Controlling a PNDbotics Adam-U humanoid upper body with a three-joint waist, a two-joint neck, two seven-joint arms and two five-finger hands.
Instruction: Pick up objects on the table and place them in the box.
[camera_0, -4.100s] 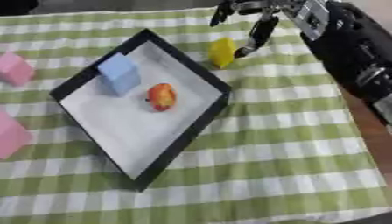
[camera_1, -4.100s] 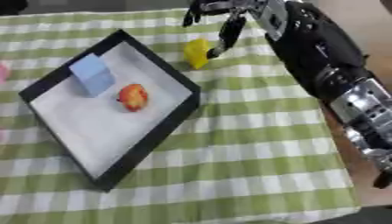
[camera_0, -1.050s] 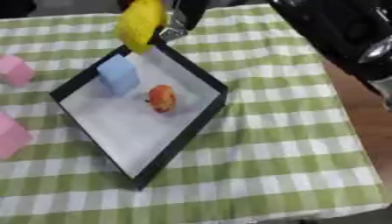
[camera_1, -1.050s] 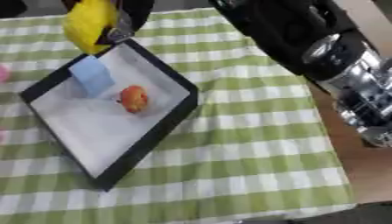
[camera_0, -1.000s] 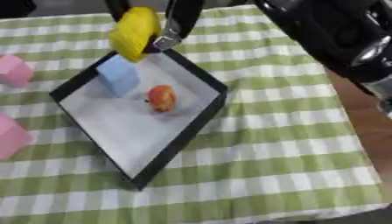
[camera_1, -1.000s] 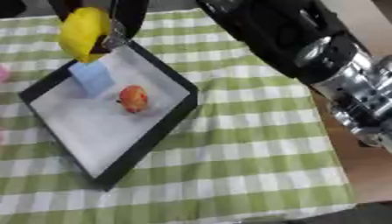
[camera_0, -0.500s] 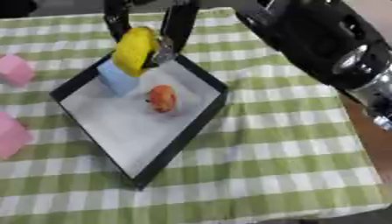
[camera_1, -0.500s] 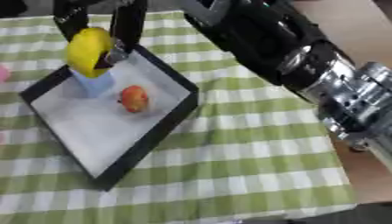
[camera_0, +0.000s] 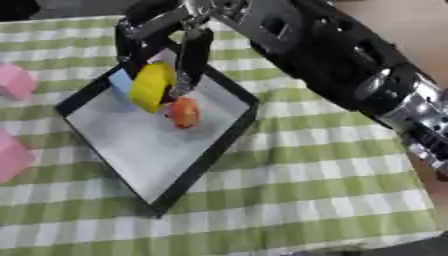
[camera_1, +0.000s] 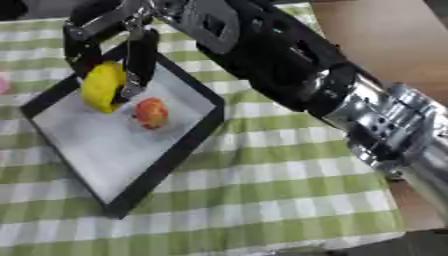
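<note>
Over the far corner of the black-rimmed box with a white floor (camera_0: 210, 155), the robot's right hand (camera_0: 166, 37) hangs with its dark fingers pointing down on either side of a yellow block with rounded edges (camera_0: 151, 86), pinching it between them so that it sits tilted above the white floor, though whether its lower edge touches the floor is hard to tell. Just behind the yellow block a pale blue cube (camera_0: 121, 80) lies inside the box against the far-left wall, mostly hidden by the block and the fingers. A small orange-red rounded fruit-like piece (camera_0: 183, 111) rests on the floor just beside the yellow block, on its right. The near half of the white floor lies bare down to the near corner. The box sits askew on a green and white checked tablecloth (camera_0: 306, 175), which shows wide open cloth to the right and in front of it. Two pink blocks lie outside the box at the left edge of the left eye view, one far (camera_0: 17, 81) and one nearer (camera_0: 12, 154), both well apart from the rim. The black and silver right arm (camera_1: 350, 105) crosses the right side of the cloth.
</note>
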